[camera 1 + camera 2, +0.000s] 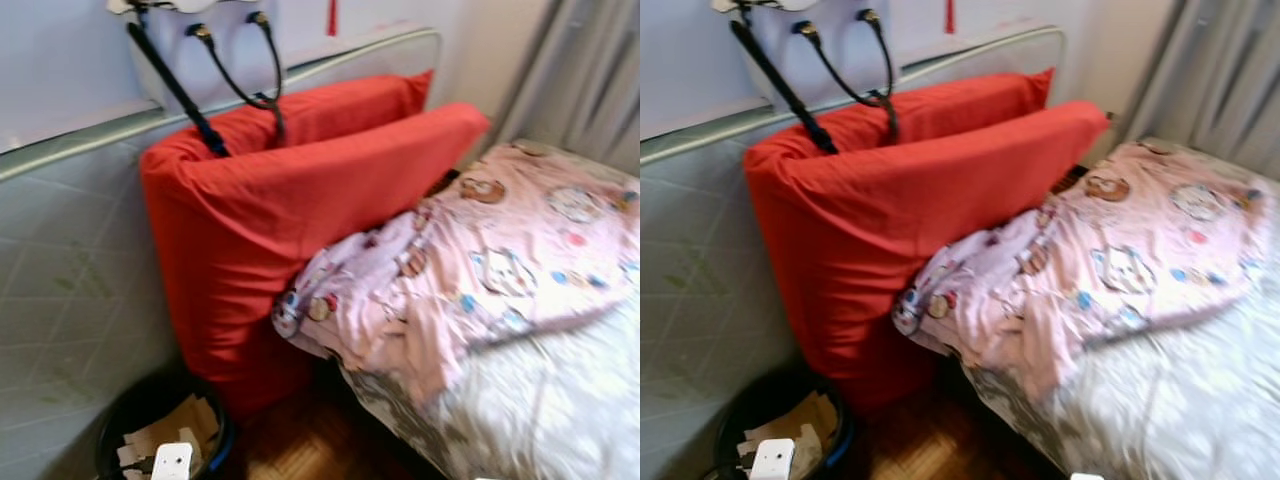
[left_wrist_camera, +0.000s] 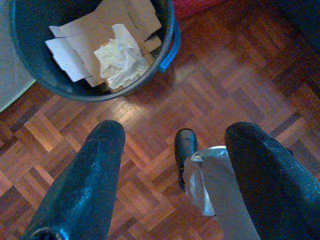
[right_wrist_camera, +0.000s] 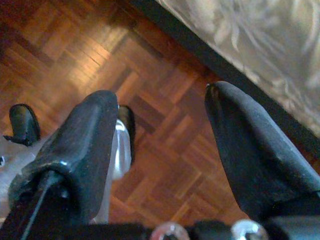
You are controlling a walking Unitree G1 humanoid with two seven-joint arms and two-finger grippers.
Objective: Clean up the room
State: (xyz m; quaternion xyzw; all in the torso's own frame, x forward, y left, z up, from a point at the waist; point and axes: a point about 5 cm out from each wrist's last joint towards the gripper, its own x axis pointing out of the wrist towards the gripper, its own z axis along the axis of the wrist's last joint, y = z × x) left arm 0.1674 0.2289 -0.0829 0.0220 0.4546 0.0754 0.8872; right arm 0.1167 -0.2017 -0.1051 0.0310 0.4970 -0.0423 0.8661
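A crumpled pink cartoon-print blanket (image 1: 470,270) lies across the bed (image 1: 560,400), spilling over its near corner. A folded red mattress stands propped against the wall. A dark round bin (image 1: 130,420) sits on the wooden floor beside it, holding cardboard pieces (image 2: 105,30) and crumpled white paper (image 2: 120,57). My left gripper (image 2: 172,165) hangs open above the parquet beside the bin (image 2: 45,75), nothing between its fingers. My right gripper (image 3: 162,140) is open too, over the floor next to the bed's edge (image 3: 240,75).
A black-strapped bag (image 1: 210,70) hangs over the metal rail (image 1: 90,140) against the wall. Grey curtains (image 1: 590,70) hang at the far right. My own black feet (image 2: 184,150) stand on the parquet (image 2: 240,65).
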